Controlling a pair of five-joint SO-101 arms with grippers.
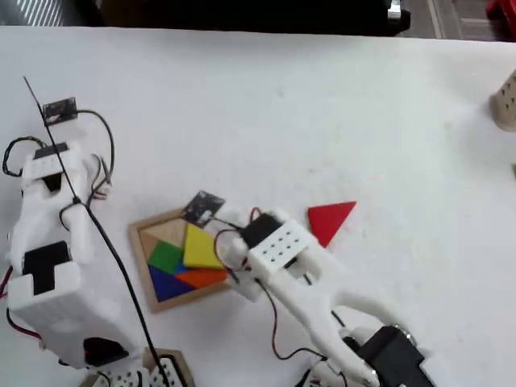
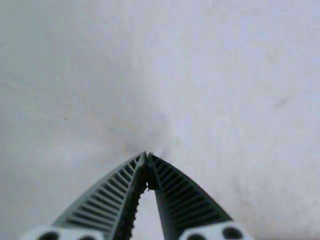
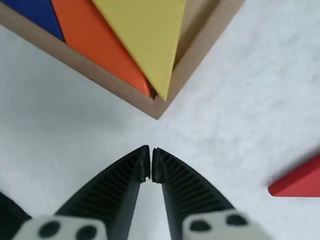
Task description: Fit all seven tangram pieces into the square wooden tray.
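Observation:
The square wooden tray (image 1: 142,251) lies at the front middle-left of the table, holding yellow (image 1: 200,247), green (image 1: 166,257), blue (image 1: 166,284) and orange (image 1: 203,277) pieces plus a pale wooden one (image 1: 165,232). A red triangle (image 1: 330,219) lies loose on the table to its right. My right gripper (image 3: 150,164) is shut and empty, hovering just off the tray's corner (image 3: 158,109), beside the yellow piece (image 3: 145,35) and orange piece (image 3: 100,47); the red triangle (image 3: 300,182) lies nearby. My left gripper (image 2: 147,164) is shut over bare white table at the left.
The left arm's white body (image 1: 50,242) stands along the left edge with trailing black cables. A second wooden object (image 1: 165,367) sits at the front edge. A pale perforated block (image 1: 505,101) stands at the far right. The back half of the table is open white surface.

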